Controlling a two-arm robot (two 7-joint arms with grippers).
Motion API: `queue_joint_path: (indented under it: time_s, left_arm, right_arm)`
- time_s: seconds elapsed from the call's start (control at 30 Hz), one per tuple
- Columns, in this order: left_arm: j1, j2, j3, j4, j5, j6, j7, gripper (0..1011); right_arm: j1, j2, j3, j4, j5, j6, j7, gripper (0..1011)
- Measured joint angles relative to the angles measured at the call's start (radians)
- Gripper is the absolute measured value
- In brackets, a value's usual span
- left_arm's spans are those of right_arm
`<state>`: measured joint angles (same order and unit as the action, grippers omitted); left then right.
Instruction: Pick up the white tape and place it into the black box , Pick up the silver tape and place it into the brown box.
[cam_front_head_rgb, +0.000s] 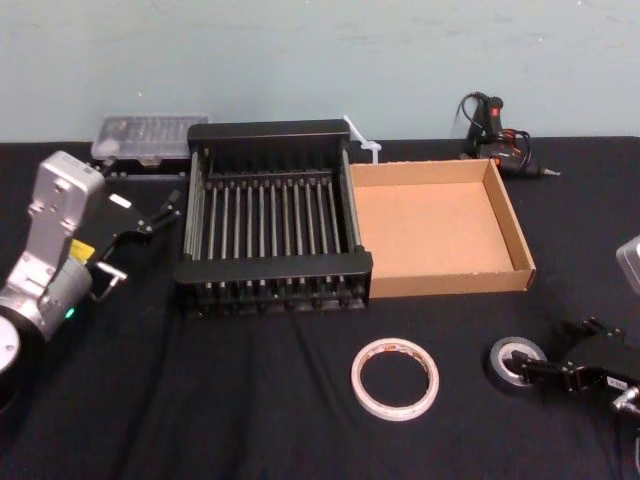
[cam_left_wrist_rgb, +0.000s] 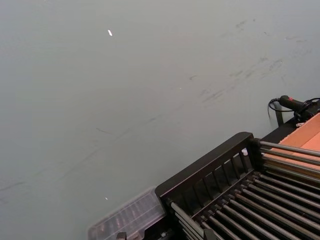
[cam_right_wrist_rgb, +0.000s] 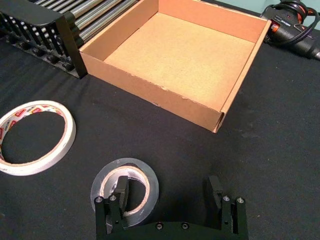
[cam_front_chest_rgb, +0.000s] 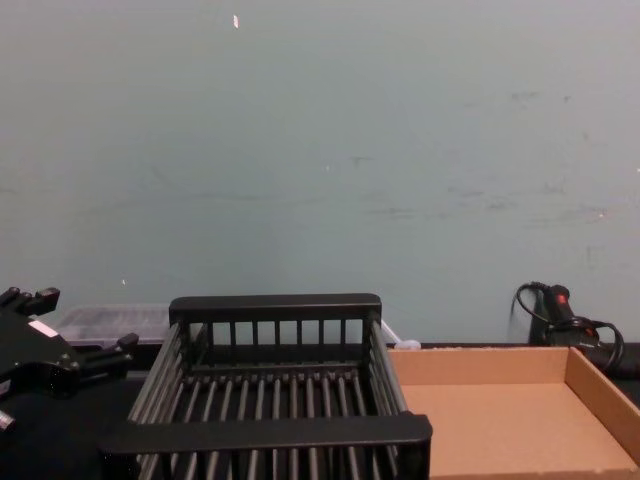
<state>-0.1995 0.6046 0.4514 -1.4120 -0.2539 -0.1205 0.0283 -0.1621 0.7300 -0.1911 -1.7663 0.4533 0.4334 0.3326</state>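
Up front on the black-covered counter (cam_front_head_rgb: 200, 420) lie two rolls of tape, both flat and a little apart. The white tape (cam_front_head_rgb: 395, 378) is a thin white ring with a wide hollow centre, red print on its inner face and a pale tan edge. It lies in front of the gap between the two boxes. The silver tape (cam_front_head_rgb: 517, 363) is to its right. It is smaller and thicker-walled, with a dark grey side, a glossy grey top and a tan core.

The right gripper (cam_right_wrist_rgb: 167, 196) is low at this smaller roll with its jaws open. One finger is over the roll's hollow centre and the other is well outside the roll, so one wall of the roll is between them. Whether that finger touches the tape I cannot tell.

Two containers stand side by side behind the rolls, touching, both with nothing in them. The black box (cam_front_head_rgb: 275, 268) is on the left, a basket with a floor and sides of bars and thick flat rims. The brown box (cam_front_head_rgb: 450, 283) is on the right, a shallow cardboard tray with low walls.

The left gripper (cam_front_head_rgb: 150, 235) is raised just beside the black box's left side, its jaws apart and holding nothing.

At the counter's far edge are one clear plastic case (cam_front_head_rgb: 150, 135) on the left and one black-and-red corded hand tool (cam_front_head_rgb: 495, 135) on the right.
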Motion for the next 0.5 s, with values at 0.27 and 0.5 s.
queue_joint_path:
  time_s: [0.27, 0.5]
  left_arm:
    - [0.0, 0.0, 0.0, 0.0, 0.0, 0.0, 0.0, 1002]
    - [0.0, 0.0, 0.0, 0.0, 0.0, 0.0, 0.0, 1001]
  right_arm:
    - [0.001, -0.003, 0.004, 0.003, 0.0, 0.001, 0.0, 1002]
    - [0.0, -0.002, 0.004, 0.002, 0.0, 0.001, 0.0, 1002]
